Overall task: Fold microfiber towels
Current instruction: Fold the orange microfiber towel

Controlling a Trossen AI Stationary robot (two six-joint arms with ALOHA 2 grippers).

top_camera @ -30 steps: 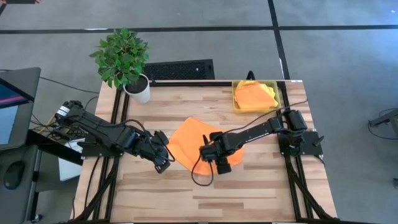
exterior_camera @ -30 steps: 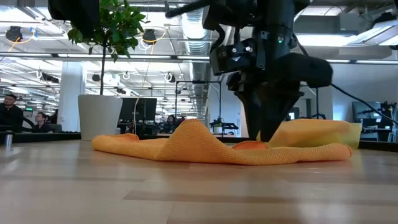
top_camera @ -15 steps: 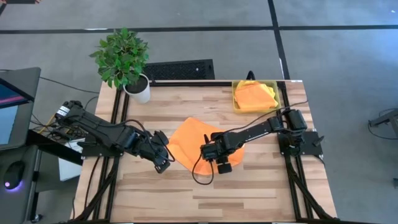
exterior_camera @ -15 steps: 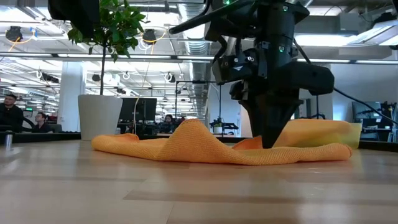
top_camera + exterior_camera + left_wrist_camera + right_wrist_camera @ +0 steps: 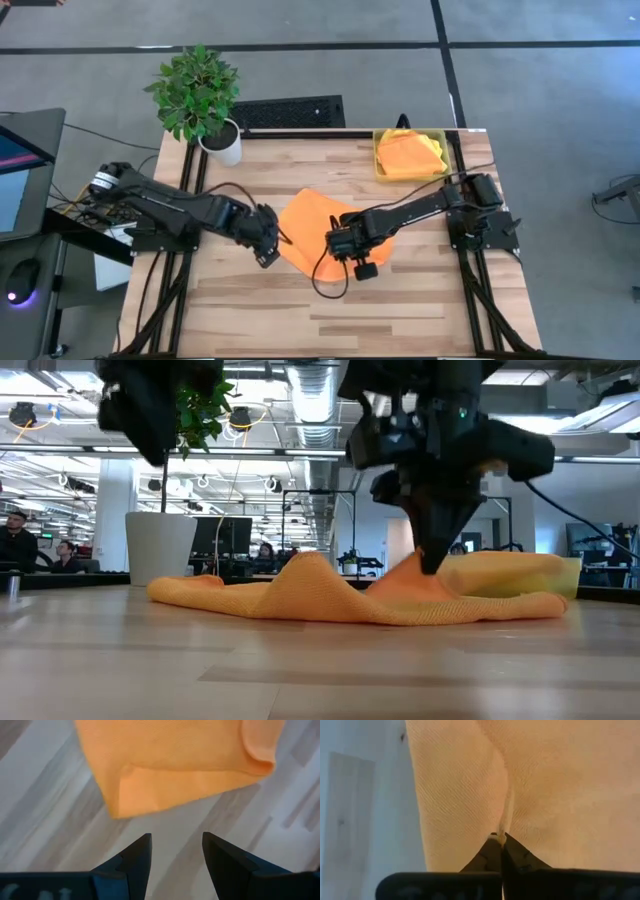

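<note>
One orange microfiber towel (image 5: 312, 222) lies rumpled on the middle of the wooden table, resting on its underside. My right gripper (image 5: 347, 246) stands over its near right part, shut on the cloth; the low view shows it (image 5: 432, 565) pointing down into a raised peak. My left gripper (image 5: 270, 246) hovers open just left of the towel. In the left wrist view its fingers (image 5: 175, 855) stand apart over bare wood, short of the towel's turned-over corner (image 5: 117, 807). More towels, orange and yellow, lie in the yellow bin (image 5: 410, 155). My right gripper pinches a small raised ridge of the orange towel (image 5: 503, 831) between its two fingertips, in the towel's near right part. The fingers come from above, pointing down. The cloth rises to a peak at the tips (image 5: 420, 575); the rest of the towel lies on the table.
A potted plant (image 5: 205, 100) stands at the table's far left corner. The yellow bin stands at the far right corner. Bare wood (image 5: 330, 310) spreads along the near edge. People sit in the room beyond the table (image 5: 15, 540).
My right gripper has shut on the towel and pulled the cloth under it up into a small peak, while the rest stays as it lay. My left gripper has gone toward the table's right, closer to the towel's left corner, still open.
</note>
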